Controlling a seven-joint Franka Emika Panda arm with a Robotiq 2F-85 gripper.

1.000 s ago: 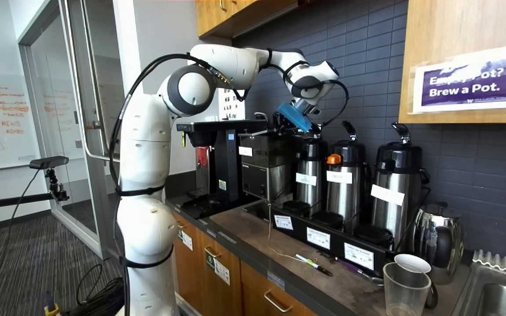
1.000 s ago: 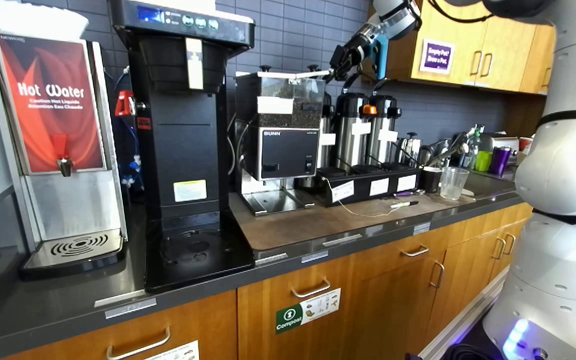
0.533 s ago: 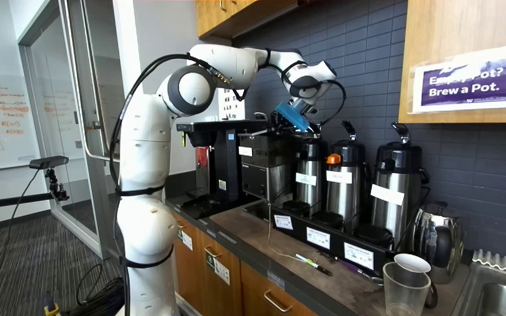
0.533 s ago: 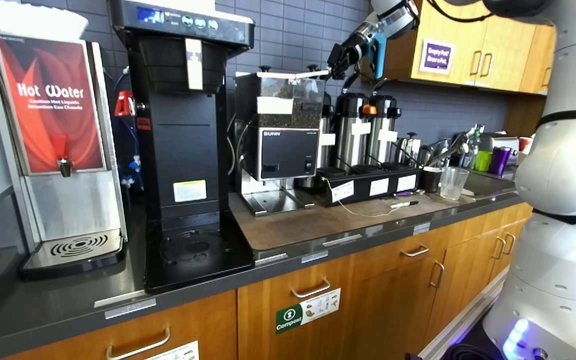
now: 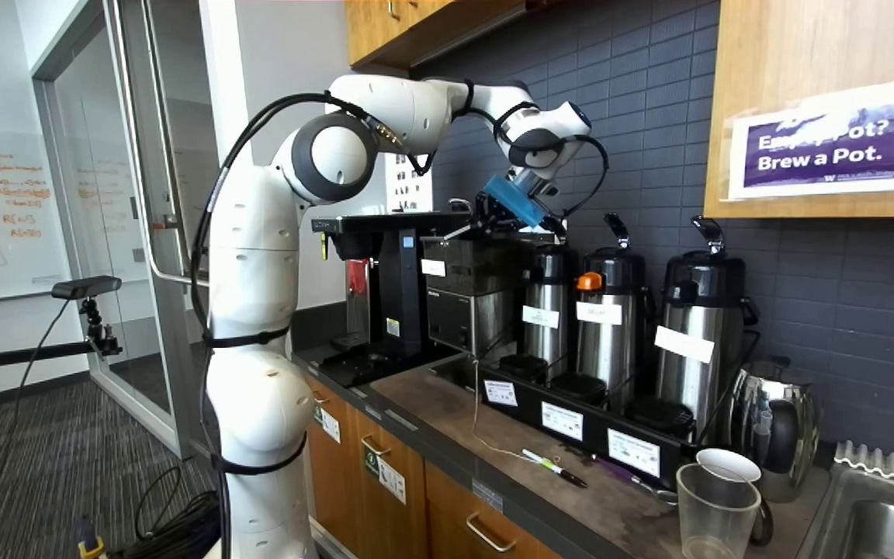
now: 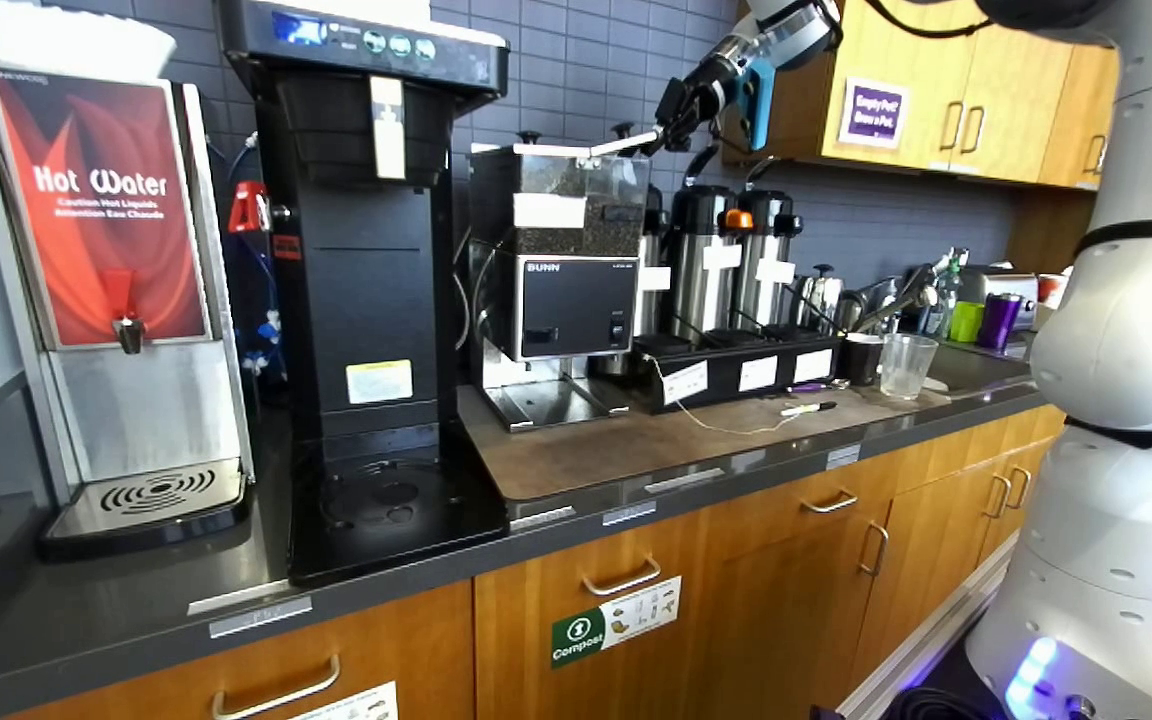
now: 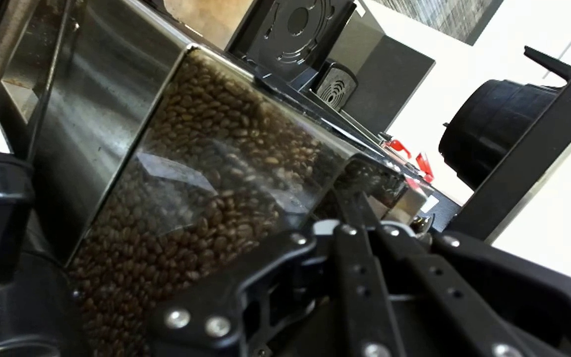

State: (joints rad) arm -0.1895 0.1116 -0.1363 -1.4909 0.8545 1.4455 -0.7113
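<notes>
The coffee grinder (image 6: 579,305) has a clear hopper with brown beans (image 7: 181,248), which fill much of the wrist view. A thin light lid flap (image 6: 626,143) on the hopper top is tilted, its end by the gripper raised. It also shows edge-on in an exterior view (image 5: 459,231). My black gripper (image 6: 668,128) is at the raised end of this lid. In the wrist view the fingers (image 7: 357,206) come together at the tips and seem shut on the lid's edge, though the contact itself is hard to see. A blue part (image 5: 513,200) is fixed to the gripper.
A tall black coffee brewer (image 6: 376,300) stands beside the grinder, with a hot water dispenser (image 6: 126,260) beyond. Several steel airpots (image 5: 610,334) stand on the grinder's other side. An upper cabinet (image 6: 921,120) hangs nearby. A marker (image 5: 556,468) and clear cup (image 5: 715,508) are on the counter.
My gripper has moved up slightly and toward the brewer. The lid flap was nearly flat and now tilts upward at the gripper's end. The arm has shifted back a little.
</notes>
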